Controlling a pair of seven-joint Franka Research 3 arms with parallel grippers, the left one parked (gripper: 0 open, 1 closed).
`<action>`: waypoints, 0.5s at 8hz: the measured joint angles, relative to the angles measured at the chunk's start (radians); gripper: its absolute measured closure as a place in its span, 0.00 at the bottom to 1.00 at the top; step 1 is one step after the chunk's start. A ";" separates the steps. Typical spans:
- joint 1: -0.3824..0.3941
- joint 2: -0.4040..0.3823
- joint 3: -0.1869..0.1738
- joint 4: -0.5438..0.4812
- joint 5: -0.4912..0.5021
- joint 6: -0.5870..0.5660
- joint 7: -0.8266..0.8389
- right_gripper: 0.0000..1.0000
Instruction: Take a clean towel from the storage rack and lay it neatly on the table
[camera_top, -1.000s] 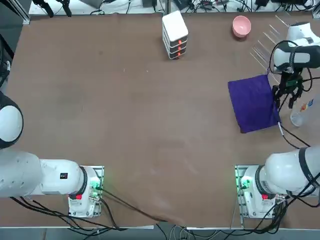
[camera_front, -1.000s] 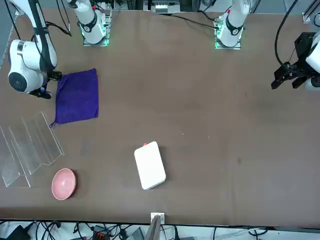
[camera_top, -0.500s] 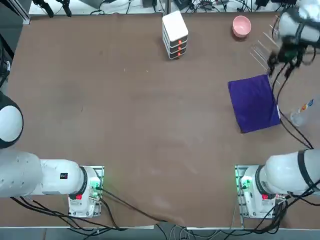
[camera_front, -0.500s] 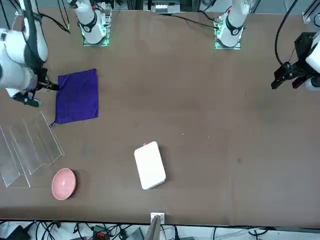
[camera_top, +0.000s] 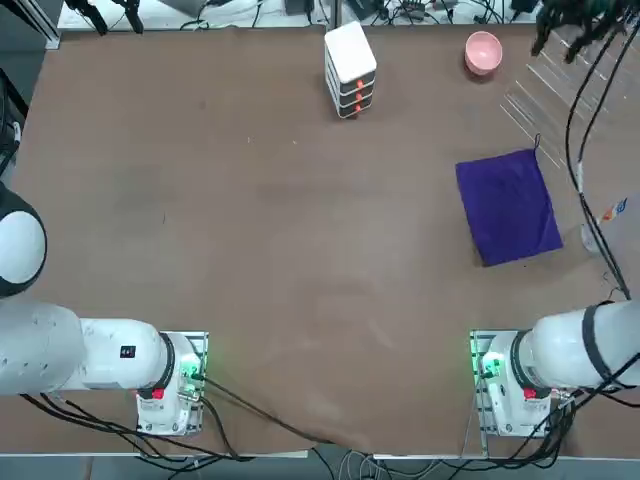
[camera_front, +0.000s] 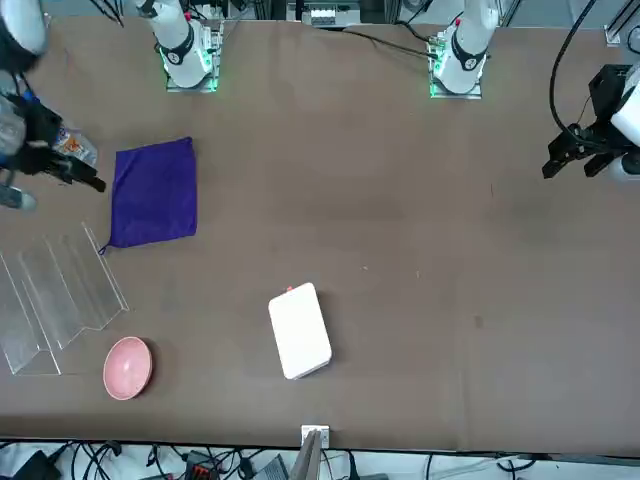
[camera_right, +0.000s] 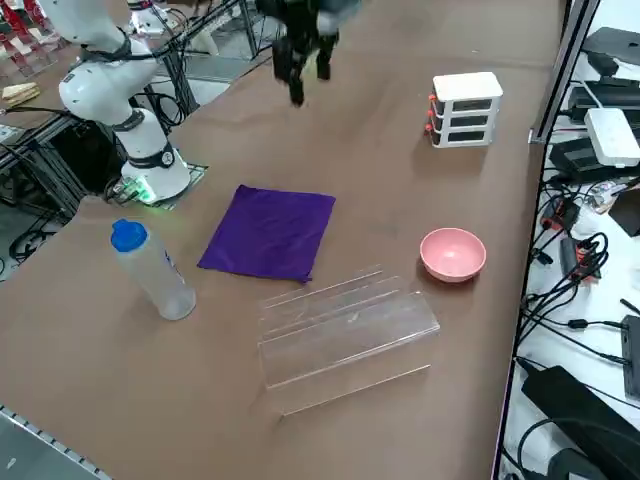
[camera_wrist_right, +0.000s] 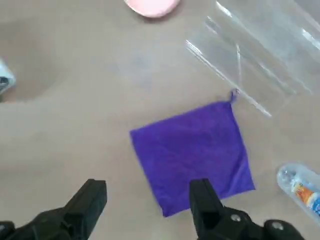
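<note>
The deep purple-blue towel (camera_top: 507, 205) (camera_right: 270, 232) lies flat on the brown table (camera_top: 250, 200), a small loop at its far corner. The clear rod storage rack (camera_top: 545, 95) (camera_right: 345, 330) stands just beyond it and holds nothing. My right gripper (camera_top: 570, 22) (camera_right: 310, 78) hangs high above the table, well clear of both. In the wrist view my right gripper (camera_wrist_right: 148, 186) is open with nothing between its fingers, and the towel (camera_wrist_right: 192, 152) and the rack (camera_wrist_right: 255, 55) lie far below.
A pink bowl (camera_top: 483, 52) sits at the far edge beside the rack. A white box stack with orange marks (camera_top: 350, 68) stands at the far middle. A blue-capped water bottle (camera_right: 150, 270) stands near the towel's right side.
My right gripper has left the towel's right edge, climbing and swinging toward the far side of the table. The towel has stayed flat where it was.
</note>
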 joint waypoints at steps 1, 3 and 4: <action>0.001 -0.003 0.020 0.060 -0.002 -0.032 -0.045 0.00; 0.002 -0.027 0.065 0.079 -0.005 -0.064 -0.070 0.00; 0.001 -0.031 0.071 0.065 -0.006 -0.068 -0.076 0.00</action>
